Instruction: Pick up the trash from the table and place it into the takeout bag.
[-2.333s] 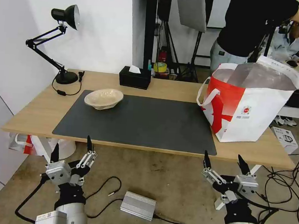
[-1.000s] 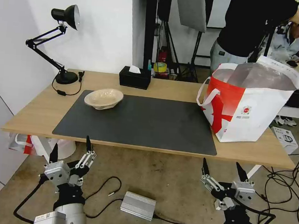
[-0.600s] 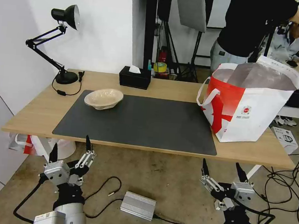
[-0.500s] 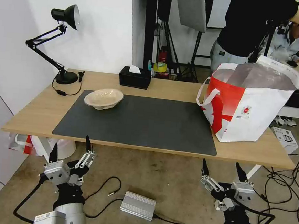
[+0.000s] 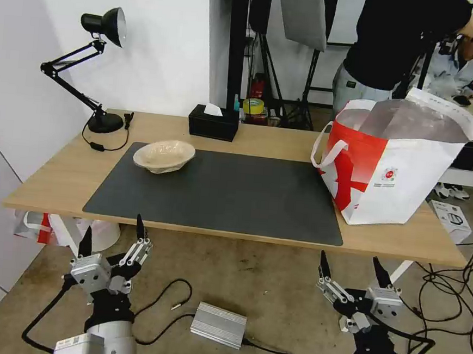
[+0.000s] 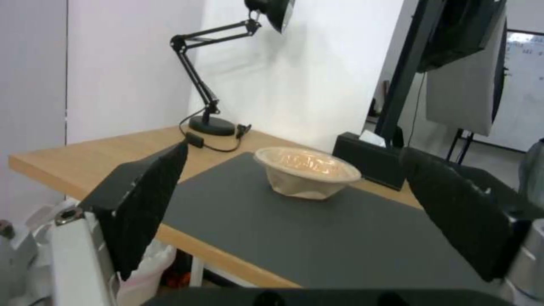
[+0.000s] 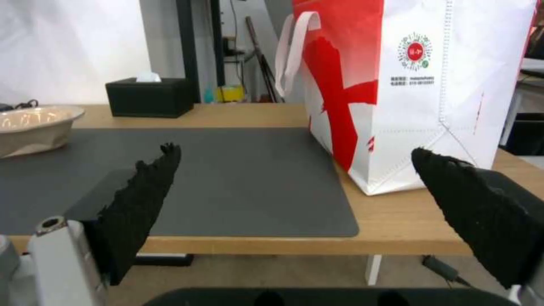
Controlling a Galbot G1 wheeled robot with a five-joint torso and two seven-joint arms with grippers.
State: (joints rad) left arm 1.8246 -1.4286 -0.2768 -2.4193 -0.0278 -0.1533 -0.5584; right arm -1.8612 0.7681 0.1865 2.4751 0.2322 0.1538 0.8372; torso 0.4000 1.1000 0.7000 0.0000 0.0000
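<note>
A shallow beige pulp bowl [image 5: 164, 155] [image 6: 306, 172] [image 7: 34, 125], the trash on show, rests on the far left corner of the dark grey mat [image 5: 219, 192] on the table [image 5: 56, 176]. The takeout bag [image 5: 398, 162] [image 7: 419, 80], red and white with foil lining, stands open at the table's right end. My left gripper [image 5: 113, 233] [image 6: 295, 153] hangs open in front of the table's front edge, left of centre. Likewise open, my right gripper [image 5: 349, 265] [image 7: 295, 153] hangs in front of the front edge on the right. Neither holds anything.
A black tissue box [image 5: 213, 122] sits at the back edge and a black desk lamp [image 5: 95, 62] at the back left. On the floor lie a silver box [image 5: 218, 324], cables, and a thin white-and-red plastic bag [image 5: 38, 227] under the table.
Over the last 2.3 s only the right gripper sank slightly; both have stayed still for the last second. The bowl and the bag have not moved.
</note>
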